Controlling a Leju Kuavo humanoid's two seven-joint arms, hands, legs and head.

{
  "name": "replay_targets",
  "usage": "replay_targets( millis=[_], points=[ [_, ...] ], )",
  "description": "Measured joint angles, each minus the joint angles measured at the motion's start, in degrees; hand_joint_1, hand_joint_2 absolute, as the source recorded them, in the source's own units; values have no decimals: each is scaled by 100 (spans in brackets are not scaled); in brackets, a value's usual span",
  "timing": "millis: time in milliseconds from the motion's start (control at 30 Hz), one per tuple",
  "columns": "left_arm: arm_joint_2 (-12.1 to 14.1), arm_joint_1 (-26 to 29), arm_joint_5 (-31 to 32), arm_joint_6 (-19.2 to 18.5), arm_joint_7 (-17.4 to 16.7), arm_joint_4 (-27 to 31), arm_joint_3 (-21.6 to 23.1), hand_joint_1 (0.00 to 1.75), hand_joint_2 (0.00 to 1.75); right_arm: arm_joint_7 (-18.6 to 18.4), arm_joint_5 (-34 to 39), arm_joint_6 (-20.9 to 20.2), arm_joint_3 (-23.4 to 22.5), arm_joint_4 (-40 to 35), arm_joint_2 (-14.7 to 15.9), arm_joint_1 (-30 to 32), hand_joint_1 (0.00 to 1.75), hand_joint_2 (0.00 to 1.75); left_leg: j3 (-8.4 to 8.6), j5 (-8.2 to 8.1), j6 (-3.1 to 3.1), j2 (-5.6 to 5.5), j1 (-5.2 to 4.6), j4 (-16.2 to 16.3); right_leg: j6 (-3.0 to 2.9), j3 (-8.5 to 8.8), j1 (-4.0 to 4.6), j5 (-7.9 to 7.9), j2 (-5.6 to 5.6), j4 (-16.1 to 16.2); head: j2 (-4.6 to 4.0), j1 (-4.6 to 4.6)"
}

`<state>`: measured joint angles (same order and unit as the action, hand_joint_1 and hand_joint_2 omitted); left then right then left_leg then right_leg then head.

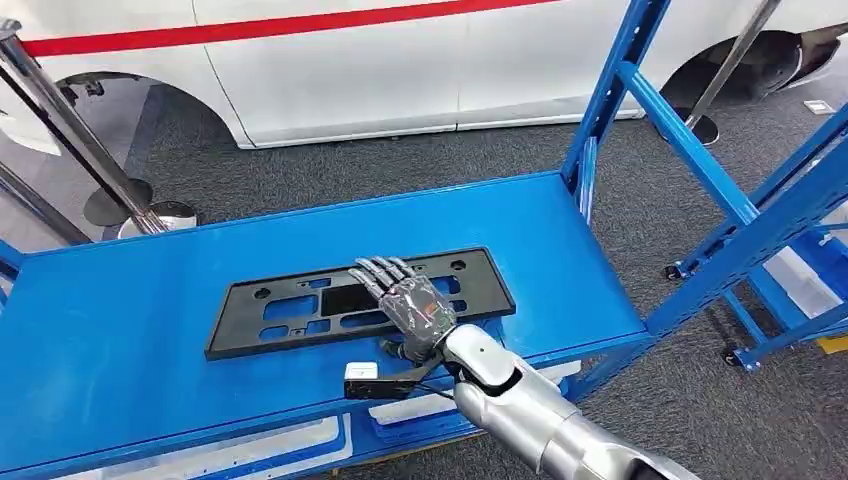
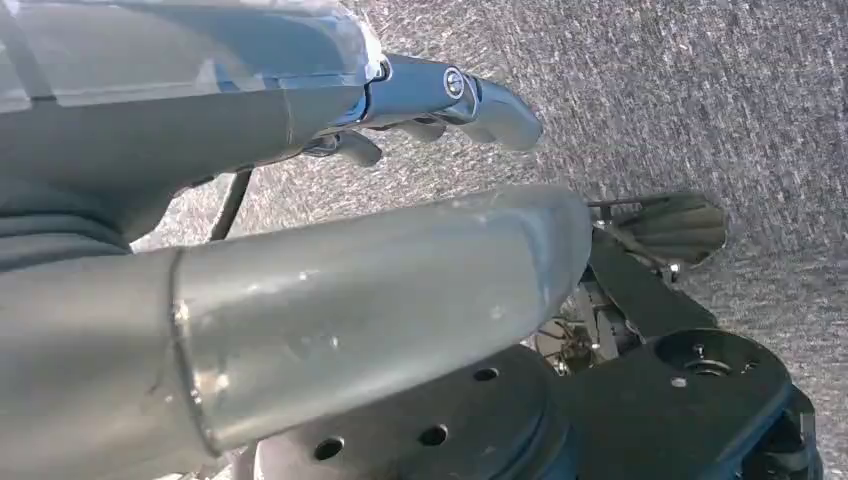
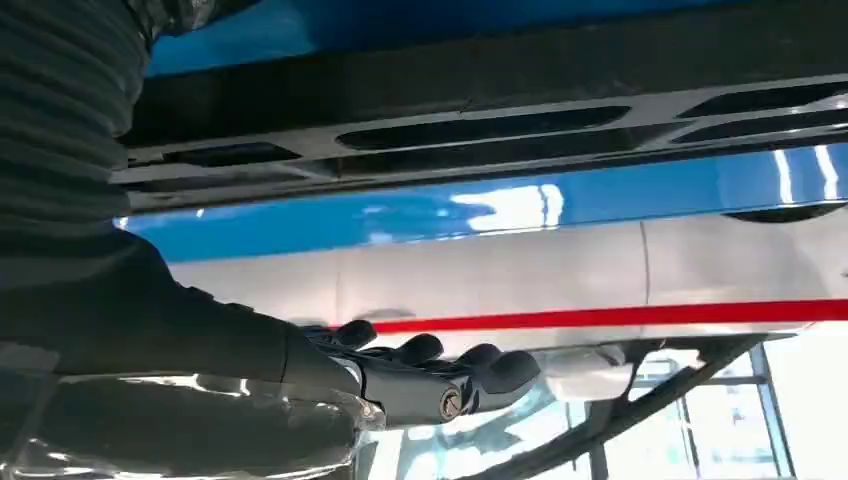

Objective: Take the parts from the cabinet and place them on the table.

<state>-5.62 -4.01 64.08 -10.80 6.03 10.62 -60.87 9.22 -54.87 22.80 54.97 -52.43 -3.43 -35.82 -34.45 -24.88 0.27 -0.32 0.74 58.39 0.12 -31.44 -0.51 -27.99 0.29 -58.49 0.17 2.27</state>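
Blue worktop [image 1: 150, 330], one part on it.
I see a black slotted plate [image 1: 300, 310] lying flat near its middle.

No lettering, label, brand mark or number can be read anywhere in these views. The black plate [image 1: 360, 300] on the blue table [image 1: 150, 300] bears cut-outs and holes but no print. The white vehicle [image 1: 350, 70] behind carries a plain red stripe [image 1: 280, 27], unlettered. A small white tag-like piece [image 1: 361, 371] at the robot's right wrist may carry marking, though it is too small and blurred to tell.
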Motion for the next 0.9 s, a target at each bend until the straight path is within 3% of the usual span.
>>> replay_targets(
  millis=[300,333,367,400,900],
  points=[
    [0,1,-9,-46,2,0,0,0,0,-585,-812,425,-2,449,-57,-156,0,175,0,0,0,0,-1,0,0,0,-1,0,0,1,-2,0],
    [0,1,-9,-52,2,0,0,0,0,-629,-886,454,-4,515,-57,-179,44,175,0,0,0,0,-1,0,0,0,-1,0,0,1,-2,0],
    [0,1,-9,-57,2,0,0,0,0,-664,-928,472,-9,573,-57,-205,150,175,0,0,0,0,-1,0,0,0,-1,0,0,1,0,0],
    [0,0,-7,-59,2,0,0,0,0,-693,-970,489,-20,634,-57,-223,175,175,0,0,0,0,-1,0,0,0,-1,0,0,1,0,0],
    [0,0,31,-72,13,0,0,0,0,-664,-985,437,-170,1027,-105,-298,175,175,2,0,0,0,0,0,0,0,0,0,0,1,0,0]
  ],
)
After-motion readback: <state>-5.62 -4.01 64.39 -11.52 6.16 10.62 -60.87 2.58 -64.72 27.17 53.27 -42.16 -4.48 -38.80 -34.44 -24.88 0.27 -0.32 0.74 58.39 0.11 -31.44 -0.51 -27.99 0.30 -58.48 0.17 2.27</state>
